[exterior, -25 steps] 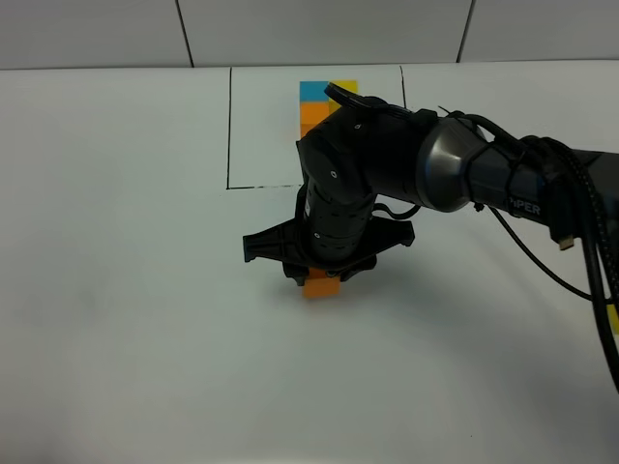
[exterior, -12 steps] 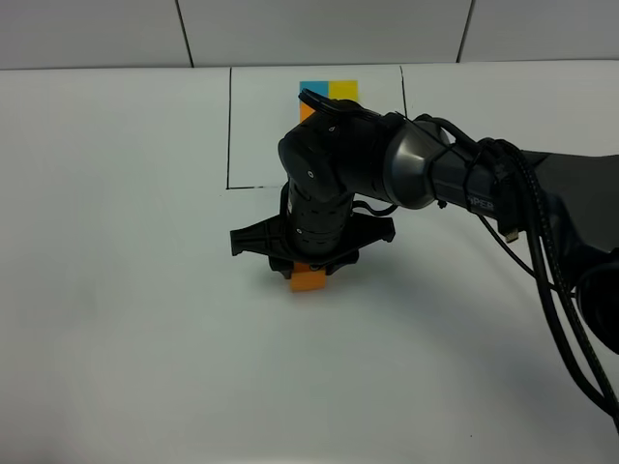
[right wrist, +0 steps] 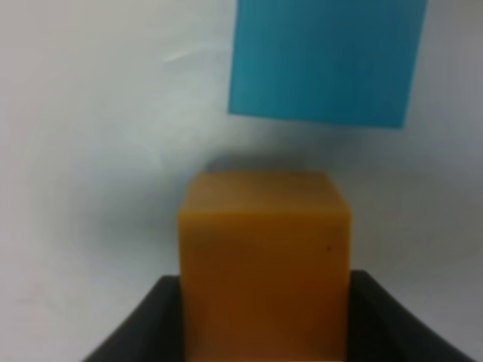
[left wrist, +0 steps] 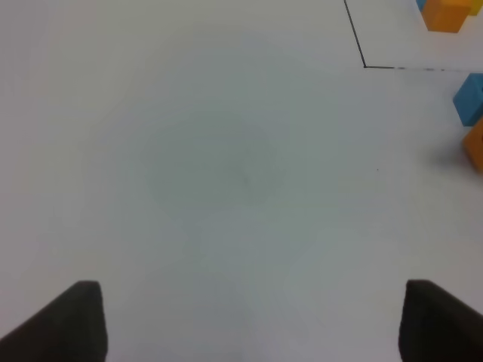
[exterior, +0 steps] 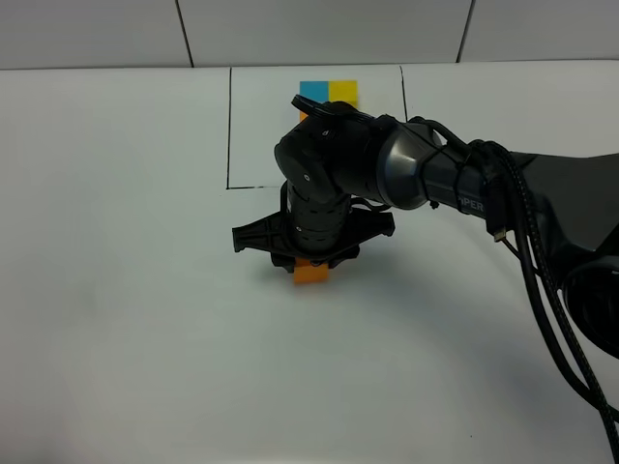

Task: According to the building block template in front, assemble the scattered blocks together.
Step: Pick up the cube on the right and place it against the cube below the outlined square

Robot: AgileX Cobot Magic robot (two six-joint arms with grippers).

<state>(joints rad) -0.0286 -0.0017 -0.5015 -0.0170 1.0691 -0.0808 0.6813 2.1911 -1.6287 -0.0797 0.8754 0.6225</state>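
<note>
My right gripper (exterior: 310, 263) reaches across the middle and is shut on the orange cube (exterior: 310, 275), low over the table in front of the black outline. In the right wrist view the orange cube (right wrist: 264, 249) sits between my fingers, with the sky blue cube (right wrist: 328, 60) just beyond it, a small gap apart. The building block template (exterior: 328, 92) of blue, yellow and orange lies at the far edge inside the black outline (exterior: 229, 126), partly hidden by my arm. The loose yellow cube is out of view. My left gripper (left wrist: 256, 324) is open and empty over bare table.
The left wrist view shows the blue cube (left wrist: 469, 98) and orange cube (left wrist: 475, 143) at its edge, plus a corner of the black outline (left wrist: 364, 66). The right arm's cables (exterior: 542, 290) hang over the table's right side.
My right gripper has carried the orange cube a little to the left and slightly toward the far side. The left arm has not visibly moved.
</note>
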